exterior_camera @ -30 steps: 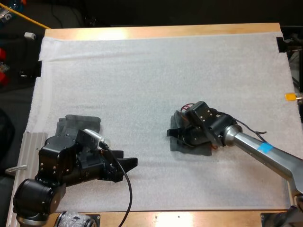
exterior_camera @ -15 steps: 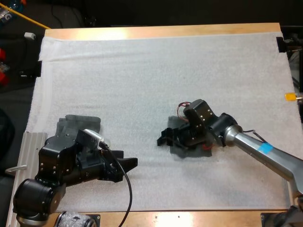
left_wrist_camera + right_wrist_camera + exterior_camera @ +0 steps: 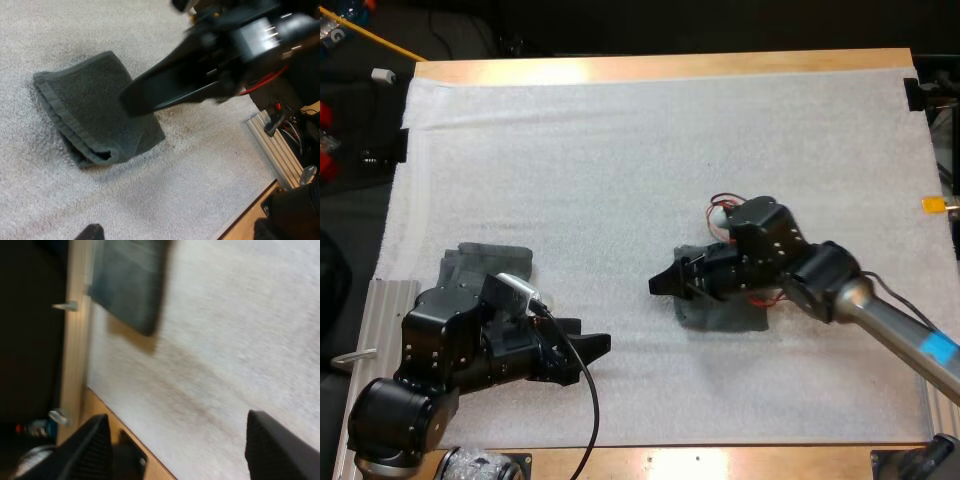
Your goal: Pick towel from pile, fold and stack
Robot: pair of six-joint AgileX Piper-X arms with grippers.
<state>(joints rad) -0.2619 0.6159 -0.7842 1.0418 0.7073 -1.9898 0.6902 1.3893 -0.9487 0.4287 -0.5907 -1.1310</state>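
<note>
Two mostly black arms
Blocky matte-black left arm [image 3: 450, 350] had a round base; silver-grey tubular right arm [image 3: 890, 322] bore a blue patch [image 3: 938, 350] and black-fingered right end effector [image 3: 660, 284].

The white mat [image 3: 620, 150] is showing a matt, grainy, foam-like face. On the mat, the towel [image 3: 95, 107] is looking like soft, nappy grey-green cloth with a ribbed hem. Past the mat's far edge, the table [image 3: 660, 66] is gleaming as smooth pale wood. Over the mat, the right gripper [image 3: 665, 285] is looking like smooth black plastic.

on the mat [image 3: 620, 150] a towel [image 3: 718, 313] lies centrally, a stack [image 3: 488, 262] well left.
</note>
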